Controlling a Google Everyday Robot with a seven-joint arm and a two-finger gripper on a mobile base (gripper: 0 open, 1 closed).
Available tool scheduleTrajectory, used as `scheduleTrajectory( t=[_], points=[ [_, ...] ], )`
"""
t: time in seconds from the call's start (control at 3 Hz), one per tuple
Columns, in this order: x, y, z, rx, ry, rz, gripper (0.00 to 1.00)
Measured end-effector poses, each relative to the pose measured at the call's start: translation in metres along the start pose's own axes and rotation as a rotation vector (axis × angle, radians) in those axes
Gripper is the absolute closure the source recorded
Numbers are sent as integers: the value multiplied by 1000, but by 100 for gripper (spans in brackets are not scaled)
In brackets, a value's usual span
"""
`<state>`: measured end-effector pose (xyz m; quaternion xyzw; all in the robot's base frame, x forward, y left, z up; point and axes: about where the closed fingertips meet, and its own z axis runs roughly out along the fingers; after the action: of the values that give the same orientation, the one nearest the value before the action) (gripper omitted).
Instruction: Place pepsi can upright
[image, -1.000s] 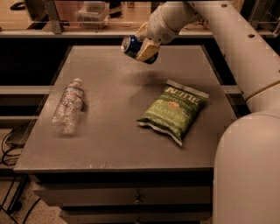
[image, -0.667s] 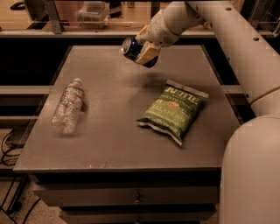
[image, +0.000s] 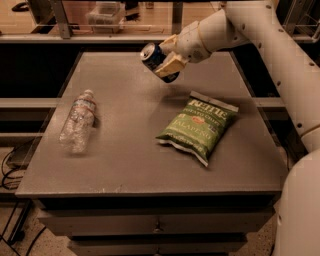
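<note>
The pepsi can (image: 154, 58) is dark blue with a silver end and is held tilted in the air above the far middle of the grey table (image: 135, 150). Its silver top faces up and to the left. My gripper (image: 168, 56) is shut on the can, with one pale finger (image: 170, 65) across its front. My white arm reaches in from the upper right.
A clear plastic water bottle (image: 77, 121) lies on its side at the table's left. A green jalapeño chip bag (image: 198, 125) lies flat at the right middle. A shelf edge and rails run behind the table's far edge.
The gripper and the can have shifted slightly; the can stays held and tilted above the far part of the table. The bottle and chip bag have not moved.
</note>
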<state>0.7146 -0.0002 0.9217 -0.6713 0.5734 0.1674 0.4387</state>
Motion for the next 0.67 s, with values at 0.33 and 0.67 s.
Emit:
scheduleTrajectory(
  t=[0.33,0.67],
  points=[
    [5,-4,-8,60,-128,53,100],
    [16,-10,-16,138,-222,99,100]
  ],
)
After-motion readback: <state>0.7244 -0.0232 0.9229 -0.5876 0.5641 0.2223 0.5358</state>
